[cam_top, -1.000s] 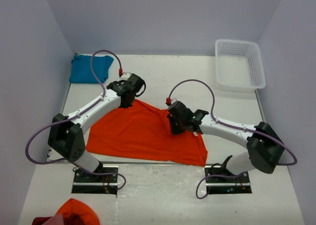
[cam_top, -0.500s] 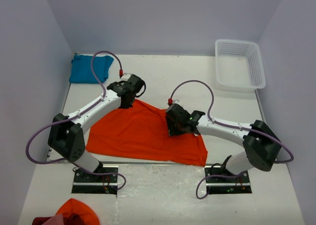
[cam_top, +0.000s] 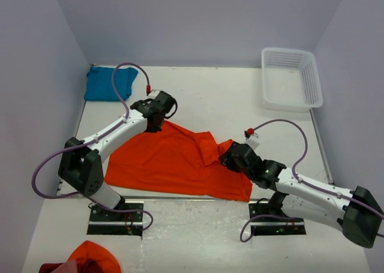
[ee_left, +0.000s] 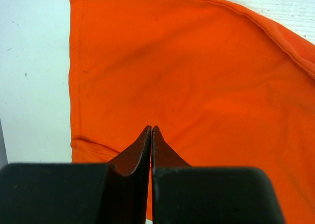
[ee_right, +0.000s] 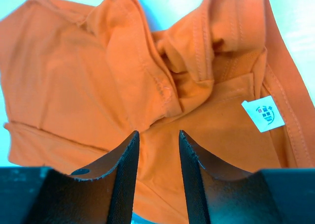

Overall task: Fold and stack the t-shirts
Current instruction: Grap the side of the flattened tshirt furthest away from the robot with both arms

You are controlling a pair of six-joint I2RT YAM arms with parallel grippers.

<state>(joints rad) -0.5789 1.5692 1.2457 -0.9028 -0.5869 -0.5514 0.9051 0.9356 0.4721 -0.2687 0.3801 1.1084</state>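
My right gripper (ee_right: 158,134) has just let go and backed off open, leaving the orange t-shirt (cam_top: 162,162) bunched near its collar, fold unfinished, while my left gripper (ee_left: 151,129) stays shut.

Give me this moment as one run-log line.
left jaws: shut, at far corner of orange t-shirt | right jaws: open, empty, by its bunched collar | teal t-shirt: far-left, not stacked
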